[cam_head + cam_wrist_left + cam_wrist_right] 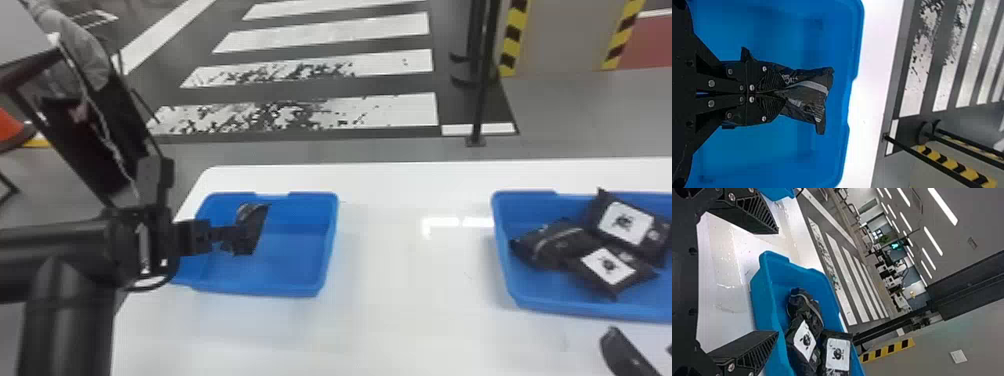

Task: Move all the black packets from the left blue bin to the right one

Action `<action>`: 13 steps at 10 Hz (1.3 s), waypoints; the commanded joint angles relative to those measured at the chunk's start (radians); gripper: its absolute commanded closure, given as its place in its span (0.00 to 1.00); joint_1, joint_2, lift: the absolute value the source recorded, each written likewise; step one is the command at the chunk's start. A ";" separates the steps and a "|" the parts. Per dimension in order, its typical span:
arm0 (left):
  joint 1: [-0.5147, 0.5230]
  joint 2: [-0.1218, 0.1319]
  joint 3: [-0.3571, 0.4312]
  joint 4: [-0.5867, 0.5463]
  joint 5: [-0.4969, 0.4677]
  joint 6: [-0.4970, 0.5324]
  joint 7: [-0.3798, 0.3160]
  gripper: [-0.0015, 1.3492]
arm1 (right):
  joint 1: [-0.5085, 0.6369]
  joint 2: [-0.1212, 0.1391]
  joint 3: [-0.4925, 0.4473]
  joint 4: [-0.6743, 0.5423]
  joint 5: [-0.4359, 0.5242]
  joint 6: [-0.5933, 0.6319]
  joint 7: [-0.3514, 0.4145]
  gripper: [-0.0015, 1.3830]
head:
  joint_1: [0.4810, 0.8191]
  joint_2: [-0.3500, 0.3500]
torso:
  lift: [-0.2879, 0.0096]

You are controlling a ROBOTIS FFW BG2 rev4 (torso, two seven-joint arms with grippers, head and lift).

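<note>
Post (483, 90) upright beyond white table (400, 300)

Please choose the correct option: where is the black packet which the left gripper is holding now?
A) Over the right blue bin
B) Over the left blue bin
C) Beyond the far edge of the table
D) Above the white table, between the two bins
B: the left gripper is closed on the black packet, and the blue of the left bin shows all around them.
</note>
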 commanded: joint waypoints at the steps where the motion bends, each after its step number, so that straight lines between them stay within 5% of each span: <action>1: 0.078 -0.027 -0.005 -0.179 0.054 -0.006 -0.005 0.89 | -0.015 0.001 0.016 -0.036 -0.014 0.023 0.018 0.09 | 0.63 0.81 | 0.50; 9: 0.108 -0.082 -0.342 -0.277 0.311 -0.104 -0.049 0.89 | -0.231 -0.012 0.177 0.011 -0.078 0.090 0.056 0.09 | 0.63 0.52 | 0.50; 13: 0.093 -0.102 -0.408 -0.279 0.359 -0.107 -0.065 0.89 | -0.312 -0.026 0.203 0.036 -0.044 0.134 0.047 0.09 | 0.63 0.42 | 0.50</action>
